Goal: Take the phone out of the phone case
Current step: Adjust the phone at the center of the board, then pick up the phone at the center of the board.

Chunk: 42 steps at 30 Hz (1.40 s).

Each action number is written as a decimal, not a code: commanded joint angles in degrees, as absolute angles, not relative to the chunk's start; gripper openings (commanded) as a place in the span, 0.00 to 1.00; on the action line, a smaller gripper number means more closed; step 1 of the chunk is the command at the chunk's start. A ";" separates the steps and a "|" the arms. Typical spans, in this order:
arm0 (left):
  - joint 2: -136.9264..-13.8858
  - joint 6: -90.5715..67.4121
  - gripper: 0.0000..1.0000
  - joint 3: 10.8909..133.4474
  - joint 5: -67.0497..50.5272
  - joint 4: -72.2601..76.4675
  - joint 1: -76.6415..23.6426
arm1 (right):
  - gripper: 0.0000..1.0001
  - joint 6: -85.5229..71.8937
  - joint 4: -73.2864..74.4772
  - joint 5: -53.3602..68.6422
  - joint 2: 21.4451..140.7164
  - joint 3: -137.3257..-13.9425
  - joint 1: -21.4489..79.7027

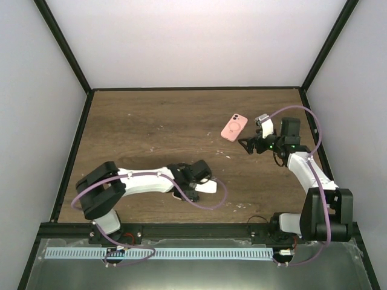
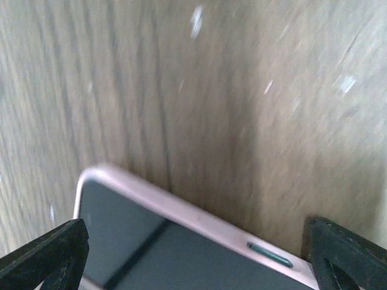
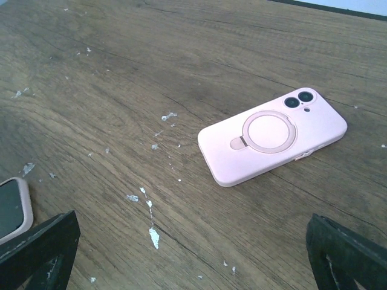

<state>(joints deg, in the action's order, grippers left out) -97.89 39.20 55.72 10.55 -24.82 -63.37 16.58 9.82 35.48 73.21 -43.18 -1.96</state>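
Note:
A pink phone case [image 1: 234, 127] lies back up on the wooden table, with a ring stand and two dark camera lenses; the right wrist view shows it clearly [image 3: 272, 142]. A second phone [image 2: 181, 254] with a pink rim and dark screen lies face up between my left gripper's fingers. It is mostly hidden under that gripper in the top view [image 1: 176, 194], and its corner shows in the right wrist view [image 3: 12, 206]. My left gripper [image 1: 186, 192] is open around it, low over the table. My right gripper [image 1: 249, 145] is open and empty, just right of the pink case.
White flecks [image 3: 154, 235] are scattered on the wood between the case and the second phone. Black frame rails [image 1: 193, 89] edge the table at the back and sides.

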 commanded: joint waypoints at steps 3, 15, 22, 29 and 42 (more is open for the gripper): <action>-93.55 40.63 1.00 48.43 13.40 -27.24 -57.17 | 1.00 16.89 10.06 37.84 71.90 -44.55 -2.30; -91.91 40.67 1.00 49.92 -0.64 -35.05 -41.00 | 1.00 14.88 11.80 45.49 70.03 -47.02 -2.29; -93.93 49.11 1.00 53.29 -6.43 -36.74 -39.20 | 1.00 14.19 12.77 48.69 69.02 -48.45 -2.29; -92.13 60.52 1.00 57.06 -8.07 -39.45 -38.84 | 1.00 13.29 11.98 50.75 68.37 -46.75 -2.29; -105.02 73.17 1.00 73.38 -17.14 -55.04 -38.55 | 1.00 16.82 15.20 48.22 68.20 -47.89 -2.29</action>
